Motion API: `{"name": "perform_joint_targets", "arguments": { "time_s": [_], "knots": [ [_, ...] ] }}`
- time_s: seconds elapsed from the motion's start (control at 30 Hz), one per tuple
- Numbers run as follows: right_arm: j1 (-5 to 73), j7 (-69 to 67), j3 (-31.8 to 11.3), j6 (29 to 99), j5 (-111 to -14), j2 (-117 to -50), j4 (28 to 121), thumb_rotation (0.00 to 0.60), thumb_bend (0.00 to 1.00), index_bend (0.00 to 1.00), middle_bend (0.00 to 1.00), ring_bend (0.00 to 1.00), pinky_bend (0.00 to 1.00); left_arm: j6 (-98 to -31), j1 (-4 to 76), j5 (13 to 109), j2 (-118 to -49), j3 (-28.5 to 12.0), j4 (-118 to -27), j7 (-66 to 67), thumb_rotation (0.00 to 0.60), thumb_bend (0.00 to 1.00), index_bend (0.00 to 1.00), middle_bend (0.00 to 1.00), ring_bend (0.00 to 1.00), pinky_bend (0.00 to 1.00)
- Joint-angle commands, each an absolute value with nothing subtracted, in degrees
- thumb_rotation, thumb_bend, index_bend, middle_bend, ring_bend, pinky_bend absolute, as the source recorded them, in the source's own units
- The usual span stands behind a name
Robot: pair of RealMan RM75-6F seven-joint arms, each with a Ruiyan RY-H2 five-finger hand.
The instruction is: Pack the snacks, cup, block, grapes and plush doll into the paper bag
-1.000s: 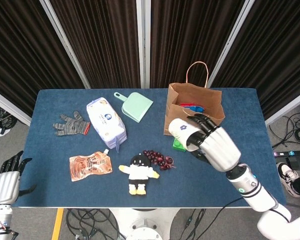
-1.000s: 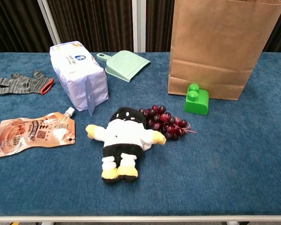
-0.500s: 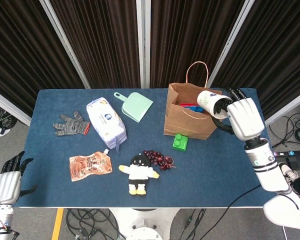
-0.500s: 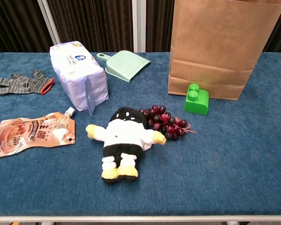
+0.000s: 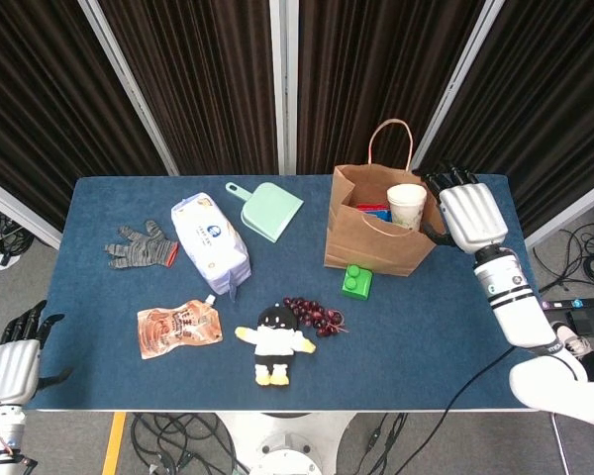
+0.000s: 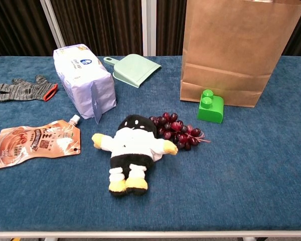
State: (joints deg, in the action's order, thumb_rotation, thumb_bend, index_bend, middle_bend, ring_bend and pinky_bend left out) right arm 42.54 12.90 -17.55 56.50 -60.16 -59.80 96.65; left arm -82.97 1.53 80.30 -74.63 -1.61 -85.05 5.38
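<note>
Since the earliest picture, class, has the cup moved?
Yes. The cup went from in front of the bag, near the green block, up to the bag's open top, upright beside the right hand.

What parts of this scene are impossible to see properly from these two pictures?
- Paper bag contents: head view, mostly hidden by its walls.
- Right hand beside the cup: dark fingers hard to make out against the dark curtain.
- Left hand: cut by the frame's corner.
- Chest view: bag top cropped, hands absent.
</note>
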Motion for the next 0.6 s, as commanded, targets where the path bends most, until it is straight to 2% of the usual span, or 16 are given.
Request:
{"name": "perform_joint_targets", "arguments": {
  "time_s": [0.03, 0.2, 0.37, 0.6],
  "knots": [
    [42.14, 11.96, -17.89, 58.28, -60.94, -59.84, 97.42, 0.600, 0.00, 0.00, 0.01, 0.00, 0.04, -83.01, 1.55, 80.38, -74.63, -1.61, -85.06, 5.36, 0.600, 0.12, 0.27, 0.16, 0.11, 0.13],
    [39.31, 1.07, -18.54, 66.92, -74.17, -61.27, 98.15, 0.600, 0.00, 0.00, 0.05, 0.00, 0.04, -83.21, 1.44, 80.38, -74.57, -1.61, -85.19, 5.41, 0.600, 0.12, 0.27, 0.16, 0.11, 0.13],
    [37.36, -8.17, -15.28, 73.87, -89.40, -61.71, 99.02, 0.600, 0.06, 0.00, 0.15, 0.00, 0.07, -83.41, 1.51, 80.76, -74.52, -1.60, -85.48, 5.59, 0.600, 0.12, 0.27, 0.16, 0.11, 0.13],
    [37.15, -11.79, -9.23, 75.03, -102.50, -60.82, 102.70, 0.600, 0.11, 0.08, 0.22, 0.01, 0.16, -83.93, 1.34, 81.39, -74.15, -1.41, -86.08, 5.01, 0.600, 0.12, 0.27, 0.16, 0.11, 0.13]
  ]
}}
